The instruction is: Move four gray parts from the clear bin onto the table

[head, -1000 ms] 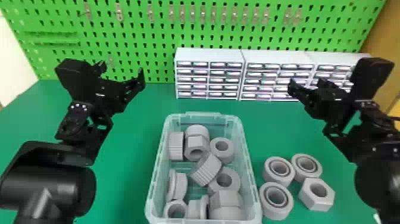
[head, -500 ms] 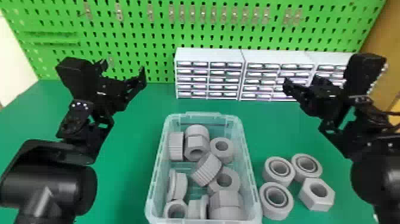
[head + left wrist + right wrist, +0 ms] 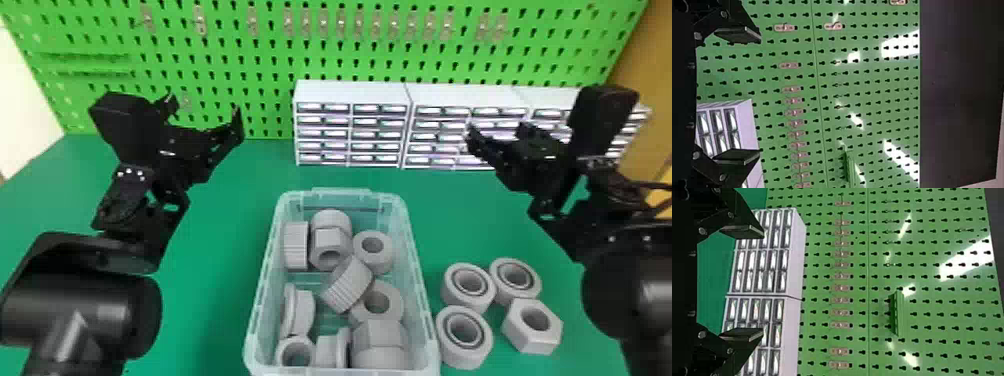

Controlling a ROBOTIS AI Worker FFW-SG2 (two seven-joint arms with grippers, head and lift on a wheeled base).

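Rings, three of them [image 3: 465, 356], sit with a hex nut [image 3: 532, 341] on the table [image 3: 210, 300], just right of the clear bin [image 3: 431, 325]; more gray parts [image 3: 349, 285] pile up inside! Left pincer [image 3: 205, 107] and right pincer [image 3: 496, 131], both raised, gape wide and empty.

I have my left gripper [image 3: 206, 117] open, its two flat black fingers [image 3: 736, 34] well apart. My right gripper [image 3: 496, 131] is open too, well apart from the left one, its fingers [image 3: 741, 230] also widely parted. Each gripper angles inward, with my left arm [image 3: 75, 310] and right arm [image 3: 620, 295] nearer me than their grippers.
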